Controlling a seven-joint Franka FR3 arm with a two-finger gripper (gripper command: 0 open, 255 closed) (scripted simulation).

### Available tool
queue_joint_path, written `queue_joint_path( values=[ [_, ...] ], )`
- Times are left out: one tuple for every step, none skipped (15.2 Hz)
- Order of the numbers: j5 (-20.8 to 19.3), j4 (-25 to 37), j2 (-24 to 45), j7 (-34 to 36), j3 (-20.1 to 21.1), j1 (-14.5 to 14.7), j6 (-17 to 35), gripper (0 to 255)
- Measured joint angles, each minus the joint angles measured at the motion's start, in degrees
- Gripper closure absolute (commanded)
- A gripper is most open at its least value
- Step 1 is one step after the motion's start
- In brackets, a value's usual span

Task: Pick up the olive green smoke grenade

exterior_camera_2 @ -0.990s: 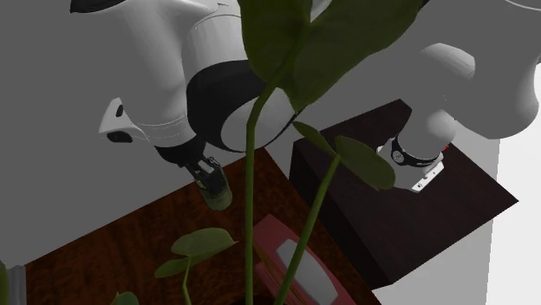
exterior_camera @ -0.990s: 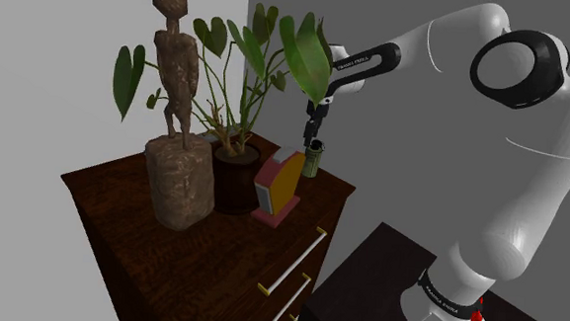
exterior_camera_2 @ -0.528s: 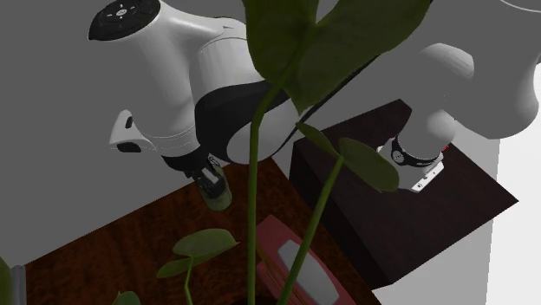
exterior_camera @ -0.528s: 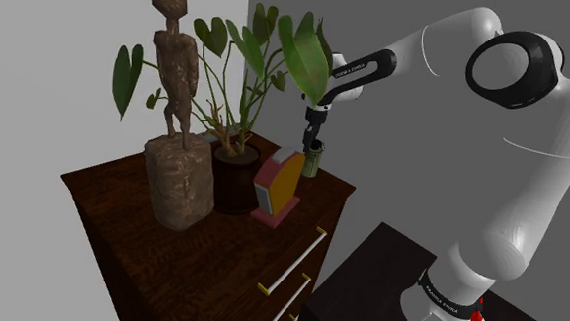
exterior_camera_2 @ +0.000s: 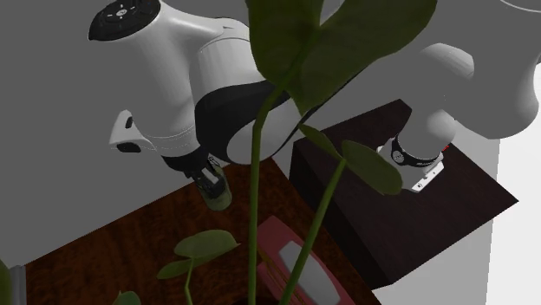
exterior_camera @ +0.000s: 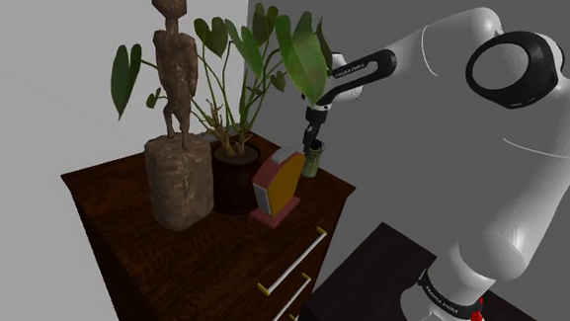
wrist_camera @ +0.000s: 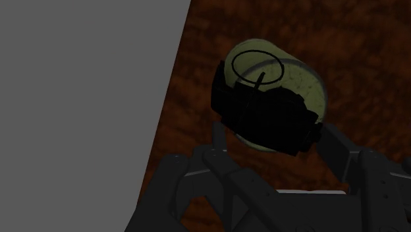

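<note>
Lowered since a second ago, the end effector (exterior_camera: 314,146) sits over the grenade (exterior_camera: 312,167) at mid-frame in the shoulder view; whether it is pinching the grenade or spread around its dark head, I cannot tell. The grenade stands upright at the dresser (exterior_camera: 170,263) top's far right corner, close to both edges, with a red-and-yellow block (exterior_camera: 277,189) just beside it at lower left, plant (exterior_camera: 302,56) leaves overhanging at upper left, and open room to the right.
</note>
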Motion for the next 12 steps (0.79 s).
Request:
queue_joint_path(
  values=[
    [-0.03, 0.09, -0.13, 0.05, 0.00, 0.02, -0.32, 255],
    [-0.07, 0.38, -0.28, 0.07, 0.00, 0.02, -0.82, 255],
    [-0.13, 0.58, -0.62, 0.09, -0.02, 0.03, -1.38, 255],
    [-0.18, 0.96, -0.97, 0.10, -0.03, 0.04, -2.13, 255],
    [-0.21, 1.47, -1.18, 0.12, -0.02, 0.06, -2.83, 255],
    [-0.23, 1.88, -1.34, 0.08, -0.04, 0.04, -3.41, 255],
    [-0.27, 2.39, -1.60, 0.13, -0.03, 0.07, -4.17, 255],
    [-0.33, 2.94, -1.96, 0.10, -0.05, 0.06, -5.08, 255],
    [-0.35, 3.45, -2.12, 0.16, -0.03, 0.09, -5.74, 255],
    [-0.44, 3.71, -2.59, 0.18, -0.04, 0.11, -6.47, 255],
    [-0.44, 4.10, -2.70, 0.18, -0.04, 0.11, -6.96, 255],
    [-0.48, 4.73, -2.89, 0.16, -0.06, 0.10, -7.79, 255]
  ],
)
